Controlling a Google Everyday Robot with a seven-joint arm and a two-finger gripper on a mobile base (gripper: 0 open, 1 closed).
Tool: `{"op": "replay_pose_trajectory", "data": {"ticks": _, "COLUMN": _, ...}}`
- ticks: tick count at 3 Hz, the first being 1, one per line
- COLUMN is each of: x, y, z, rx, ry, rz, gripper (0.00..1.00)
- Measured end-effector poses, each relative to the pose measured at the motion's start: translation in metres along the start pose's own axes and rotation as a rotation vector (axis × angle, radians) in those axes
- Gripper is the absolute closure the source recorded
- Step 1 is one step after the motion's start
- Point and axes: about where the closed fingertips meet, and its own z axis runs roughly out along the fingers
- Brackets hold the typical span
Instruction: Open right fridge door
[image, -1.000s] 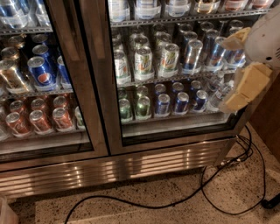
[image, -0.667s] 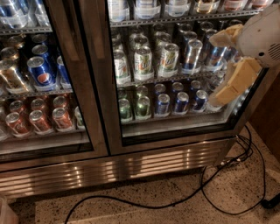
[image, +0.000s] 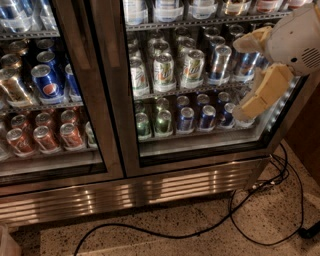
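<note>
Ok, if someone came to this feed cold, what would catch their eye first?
First the gripper at the right edge, its tan fingers spread open in front of the glass of the right fridge door, level with the middle shelves. Next come the rows of cans behind both doors, with the blue Pepsi cans at the left. A black cable snakes over the speckled floor below.

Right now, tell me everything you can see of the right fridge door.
The right fridge door is a glass pane in a wide brushed-steel frame. It stands upright and looks shut, flush with the left door. Rows of cans show behind the glass. Its top is out of view, and I can't make out a handle. The gripper, fingers open, sits in front of the pane's right edge. Contact is unclear.
</note>
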Motion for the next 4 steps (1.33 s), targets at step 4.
{"op": "replay_pose_trajectory", "data": {"ticks": 4, "x": -0.054, "y": -0.015, "z": 0.047, "rx": 0.065, "ry": -0.482, "rz": -0.101, "gripper": 0.0}}
